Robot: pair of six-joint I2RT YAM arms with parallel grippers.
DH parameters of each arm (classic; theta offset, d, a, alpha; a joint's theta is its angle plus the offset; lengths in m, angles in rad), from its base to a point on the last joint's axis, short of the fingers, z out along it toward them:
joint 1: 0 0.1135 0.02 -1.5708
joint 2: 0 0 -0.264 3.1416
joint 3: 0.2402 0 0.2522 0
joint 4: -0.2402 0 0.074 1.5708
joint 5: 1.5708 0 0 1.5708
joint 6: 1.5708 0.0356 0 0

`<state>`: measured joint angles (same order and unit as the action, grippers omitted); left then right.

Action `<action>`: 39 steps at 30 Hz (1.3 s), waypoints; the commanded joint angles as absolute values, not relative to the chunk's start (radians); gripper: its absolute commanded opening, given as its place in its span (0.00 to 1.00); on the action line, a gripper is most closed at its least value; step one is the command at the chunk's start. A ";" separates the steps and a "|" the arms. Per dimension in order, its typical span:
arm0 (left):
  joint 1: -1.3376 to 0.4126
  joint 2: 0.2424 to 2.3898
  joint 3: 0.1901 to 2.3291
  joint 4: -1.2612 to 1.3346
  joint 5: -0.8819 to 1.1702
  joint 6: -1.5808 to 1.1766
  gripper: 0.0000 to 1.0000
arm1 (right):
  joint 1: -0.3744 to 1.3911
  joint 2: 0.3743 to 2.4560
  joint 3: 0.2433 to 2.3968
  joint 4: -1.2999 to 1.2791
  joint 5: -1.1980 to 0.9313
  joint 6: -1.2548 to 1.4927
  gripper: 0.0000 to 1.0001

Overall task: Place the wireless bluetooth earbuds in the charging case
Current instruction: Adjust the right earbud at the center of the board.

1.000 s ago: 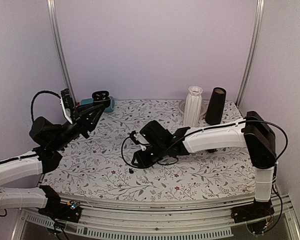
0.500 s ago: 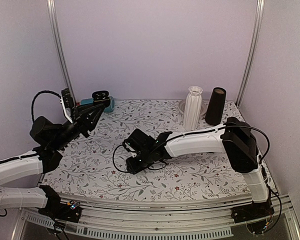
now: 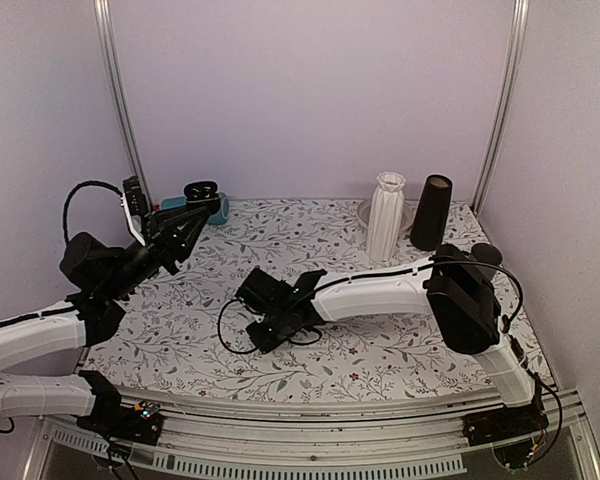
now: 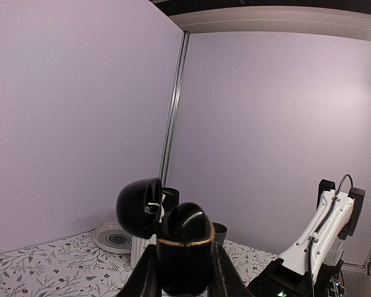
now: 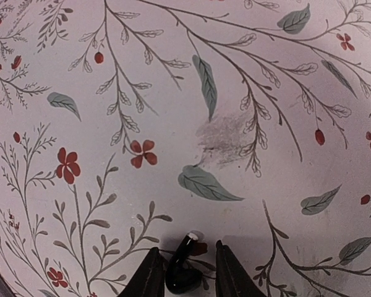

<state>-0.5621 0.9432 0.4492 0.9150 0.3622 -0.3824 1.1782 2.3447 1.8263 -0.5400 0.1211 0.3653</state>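
Note:
My left gripper (image 3: 192, 208) is raised at the back left and shut on the black charging case (image 3: 202, 190). In the left wrist view the case (image 4: 185, 232) stands upright between my fingers (image 4: 147, 275) with its lid (image 4: 139, 207) hinged open. My right gripper (image 3: 258, 335) is low over the mat, left of centre. In the right wrist view it (image 5: 185, 249) is open, with one black earbud (image 5: 187, 272) lying on the mat between its fingers (image 5: 149, 275); there is a gap on the right side. The second earbud is not in view.
A white ribbed vase (image 3: 385, 212) on a plate (image 3: 363, 210) and a black cone-shaped cup (image 3: 431, 212) stand at the back right. A teal object (image 3: 218, 208) lies at the back left behind the case. The floral mat (image 3: 410, 340) covers the table.
My right gripper has moved left and toward the near edge, down onto the mat, and now straddles the earbud. The left arm with the case has not moved.

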 commanded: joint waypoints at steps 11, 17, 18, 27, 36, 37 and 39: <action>-0.546 0.986 0.468 0.954 0.375 -0.407 0.00 | 1.203 2.184 1.549 -0.496 0.219 0.215 0.20; -0.546 1.015 0.475 0.974 0.387 -0.425 0.00 | 1.198 2.052 1.329 -0.390 0.218 0.122 0.22; -0.546 1.016 0.475 0.974 0.389 -0.426 0.00 | 1.193 2.035 1.292 -0.381 0.215 0.115 0.23; -0.545 1.015 0.474 0.967 0.395 -0.428 0.00 | 1.122 1.909 1.184 -0.375 0.156 0.174 0.52; -0.546 1.005 0.478 0.944 0.398 -0.412 0.00 | 1.099 1.887 1.280 -0.502 0.057 0.428 0.52; -0.546 1.003 0.480 0.937 0.397 -0.410 0.00 | 1.098 1.883 1.281 -0.502 0.036 0.453 0.52; -0.546 1.001 0.480 0.934 0.396 -0.410 0.00 | 1.098 1.875 1.281 -0.495 -0.003 0.526 0.51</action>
<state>-0.5598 1.0149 0.4522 0.9314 0.3859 -0.4198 1.1019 1.9266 1.2537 -0.4625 0.0910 0.3611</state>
